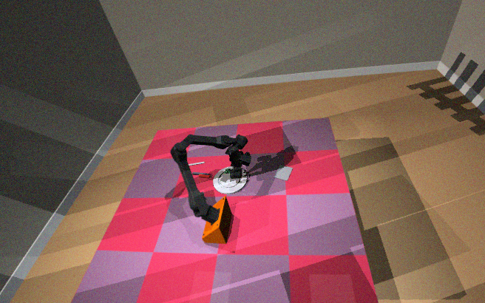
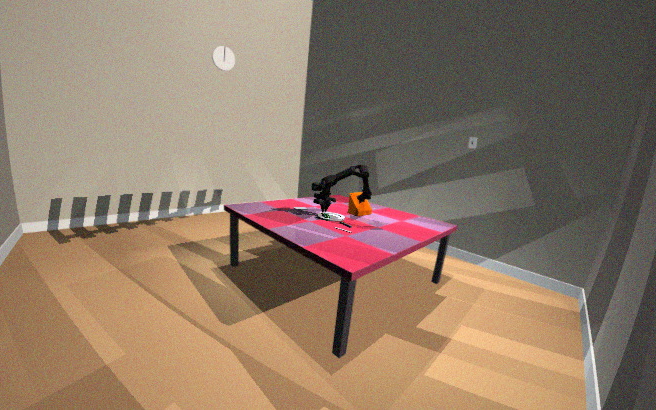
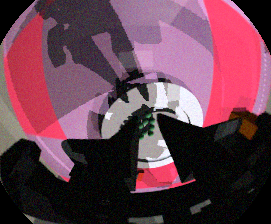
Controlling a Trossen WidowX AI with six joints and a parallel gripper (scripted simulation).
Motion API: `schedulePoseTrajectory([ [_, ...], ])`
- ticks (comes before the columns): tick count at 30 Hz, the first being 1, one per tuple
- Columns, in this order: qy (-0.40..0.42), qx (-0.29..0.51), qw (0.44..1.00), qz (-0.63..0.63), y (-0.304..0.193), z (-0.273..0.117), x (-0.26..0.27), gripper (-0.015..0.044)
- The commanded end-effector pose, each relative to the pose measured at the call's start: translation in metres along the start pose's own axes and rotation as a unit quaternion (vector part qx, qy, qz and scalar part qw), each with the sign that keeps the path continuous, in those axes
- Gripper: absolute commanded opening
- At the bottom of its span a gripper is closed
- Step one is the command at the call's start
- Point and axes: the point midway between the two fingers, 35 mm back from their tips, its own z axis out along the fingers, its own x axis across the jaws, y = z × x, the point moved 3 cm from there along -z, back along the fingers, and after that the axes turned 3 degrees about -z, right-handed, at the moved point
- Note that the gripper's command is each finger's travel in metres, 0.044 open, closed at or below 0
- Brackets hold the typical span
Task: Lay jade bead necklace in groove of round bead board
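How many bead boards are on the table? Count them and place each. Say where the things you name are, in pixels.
1. The bead board (image 1: pixel 222 183) (image 2: pixel 336 216) (image 3: pixel 192 107) lies beneath the gripper (image 1: pixel 236 176) (image 2: pixel 324 210) (image 3: pixel 147 117). The arm could hide small things, but a second board is unlikely.

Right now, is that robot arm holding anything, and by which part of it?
That can't be told: some of the jade bead necklace shows between the fingers of the gripper, but whether they grip it is unclear.

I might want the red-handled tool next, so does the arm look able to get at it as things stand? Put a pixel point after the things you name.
Probably yes: the red-handled tool (image 1: pixel 204 176) lies beside the round board (image 1: pixel 219 188) (image 2: pixel 340 219), nothing on top of it, though the pincer (image 1: pixel 236 176) would likely have to leave the board first.
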Motion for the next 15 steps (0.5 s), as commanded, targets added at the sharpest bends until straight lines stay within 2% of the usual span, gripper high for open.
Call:
schedulePoseTrajectory([
  [1, -0.001, 0.003, 1.0, 0.004, -0.0003, 0.0066, -0.0017, 0.012],
  [9, -0.002, 0.004, 1.0, 0.005, -0.0008, 0.0155, -0.0026, 0.012],
  [13, -0.002, 0.002, 1.0, 0.002, -0.0008, 0.0134, -0.0015, 0.0015],
  [15, -0.002, 0.002, 1.0, 0.002, -0.0008, 0.0134, -0.0015, 0.0],
])
